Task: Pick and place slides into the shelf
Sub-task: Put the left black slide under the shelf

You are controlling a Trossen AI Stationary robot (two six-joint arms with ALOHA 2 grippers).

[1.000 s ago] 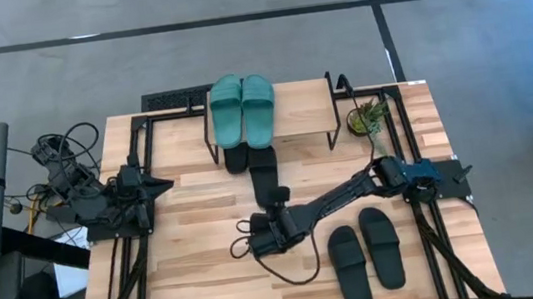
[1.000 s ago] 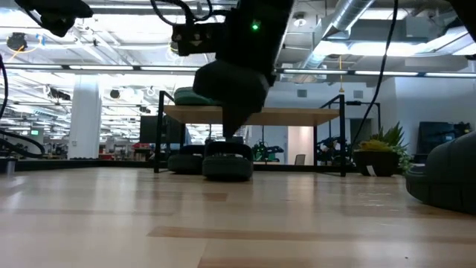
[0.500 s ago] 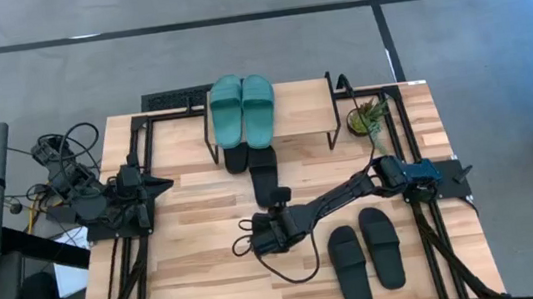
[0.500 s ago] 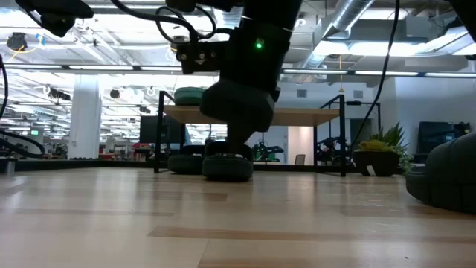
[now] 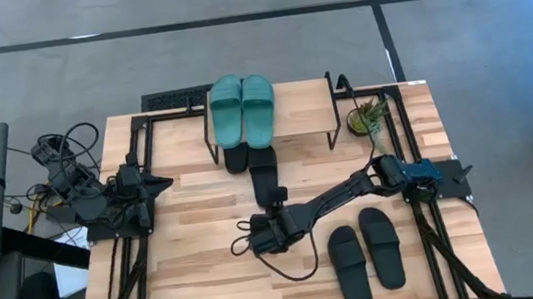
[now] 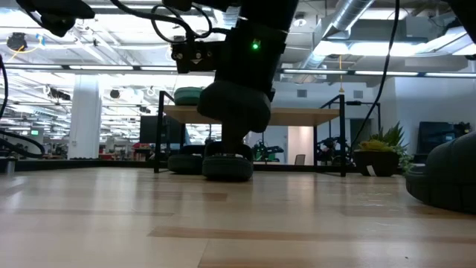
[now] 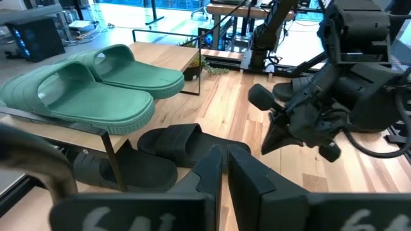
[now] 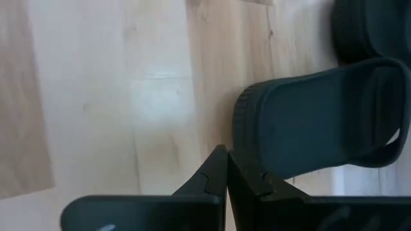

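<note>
**Right gripper closed beside a black slide near the shelf**

The right gripper is being held low over the table, just in front of the shelf, beside the heel of a black slide; its fingers are pressed together and nothing is being gripped. That slide is lying half under the shelf, next to another black slide. The teal pair is resting on the shelf top. The other black pair is lying well apart from the shelf. The left gripper is parked a short way left of the shelf, fingers closed, empty.

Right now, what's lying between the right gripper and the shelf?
One black slide, its far end beside its mate under the shelf; the high view shows it just ahead of the right gripper.
</note>
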